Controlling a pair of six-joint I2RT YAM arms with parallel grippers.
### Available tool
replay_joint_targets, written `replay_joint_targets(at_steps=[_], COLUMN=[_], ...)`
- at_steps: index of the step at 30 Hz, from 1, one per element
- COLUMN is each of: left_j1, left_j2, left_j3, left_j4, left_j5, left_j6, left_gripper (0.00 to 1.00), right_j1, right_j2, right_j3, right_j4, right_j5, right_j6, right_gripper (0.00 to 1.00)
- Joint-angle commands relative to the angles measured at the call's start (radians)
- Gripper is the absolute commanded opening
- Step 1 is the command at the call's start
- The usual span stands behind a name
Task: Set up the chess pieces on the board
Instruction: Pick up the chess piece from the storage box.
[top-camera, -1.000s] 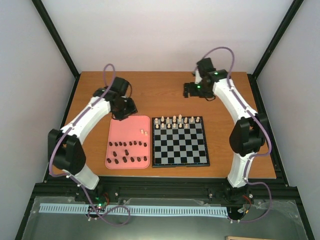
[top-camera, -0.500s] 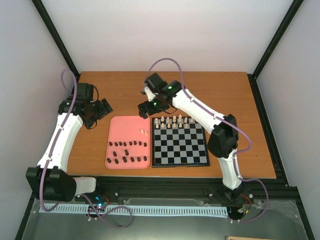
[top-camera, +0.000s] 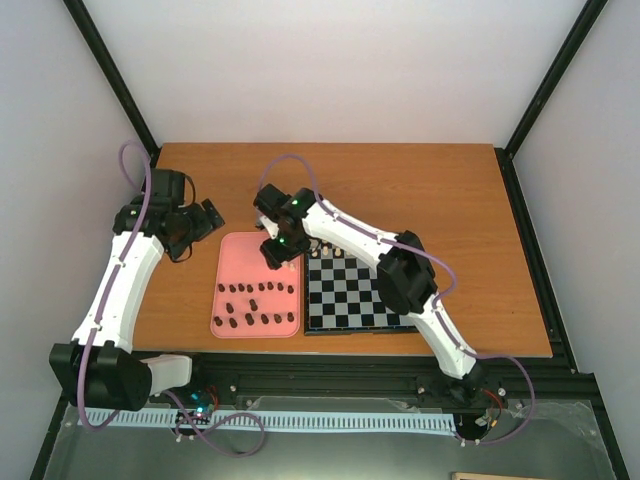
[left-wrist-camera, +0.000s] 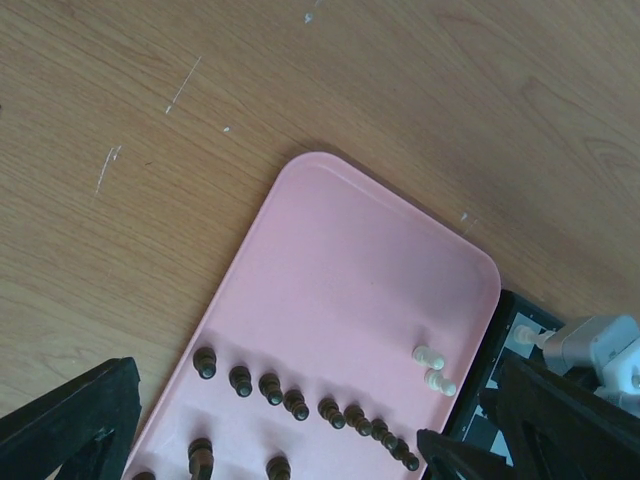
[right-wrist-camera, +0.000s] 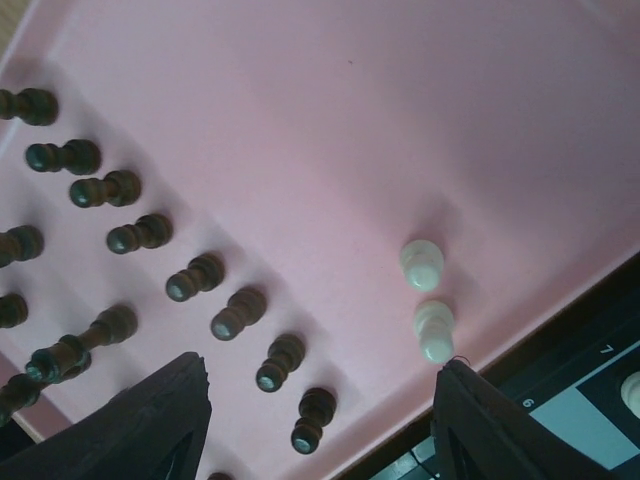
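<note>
Top view first: the right gripper (top-camera: 277, 252) hangs over the far-right corner of the pink tray (top-camera: 240, 262) and hides whatever's under it. The left gripper (top-camera: 205, 222) sits off the tray's far-left corner over the wooden table (top-camera: 450, 190), jaws spread wide and empty. The board (top-camera: 360, 300) lies right against the tray's right edge, and the dark pieces (top-camera: 255, 305) crowd the tray's near half. Left wrist view: two cream pawns (left-wrist-camera: 432, 366) sit just inside the tray's right rim, nearly touching each other. The right wrist view is where I'd worry. The jaws stand apart with nothing between them, and those pawns are so close together that closing on one could easily nudge or topple its neighbour, or pinch both. The rim's right beside them too, so a finger might catch it. The pawns are tiny, pale and round-headed, and they look upright — can't be sure though.
</note>
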Motion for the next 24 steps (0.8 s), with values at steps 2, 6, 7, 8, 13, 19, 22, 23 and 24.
replay_joint_targets(at_steps=[2,6,7,8,13,19,22,23,24], left_j1=[0.01,0.01,0.01,0.01,0.01,0.01,0.009,0.01,0.01], left_j2=[-0.024,-0.037,-0.037,-0.038,-0.044,-0.057,-0.061,-0.063,-0.065], left_j3=[-0.022,-0.033,-0.033,-0.031,-0.037,-0.044,-0.046,-0.047,-0.048], left_j4=[0.005,0.013,0.012,0.01,0.006,0.005,0.003,0.003,0.002], left_j5=[0.013,0.021,0.021,0.021,0.024,0.026,0.027,0.027,0.026], left_j6=[0.02,0.02,0.021,0.023,0.024,0.022,0.02,0.02,0.02], left_gripper=[0.99,0.99,0.99,0.99,0.99,0.99,0.99,0.99,0.99], right_j1=[-0.006,-0.006,-0.006,-0.006,-0.008,-0.008,-0.008,-0.008,-0.008], right_j2=[0.032,0.057,0.063,0.074,0.1,0.115,0.12,0.121,0.126], right_j3=[0.024,0.027,0.031,0.033,0.057,0.063,0.069,0.072,0.076], right_j4=[-0.029,-0.024,-0.023,-0.022,-0.023,-0.01,-0.005,-0.001,0.0], right_j5=[0.026,0.06,0.067,0.072,0.077,0.094,0.105,0.108,0.107], right_j6=[0.007,-0.002,-0.003,-0.005,-0.004,-0.003,-0.002,-0.002,-0.003], right_gripper=[0.61,0.6,0.57,0.54,0.52,0.43,0.42,0.42,0.42])
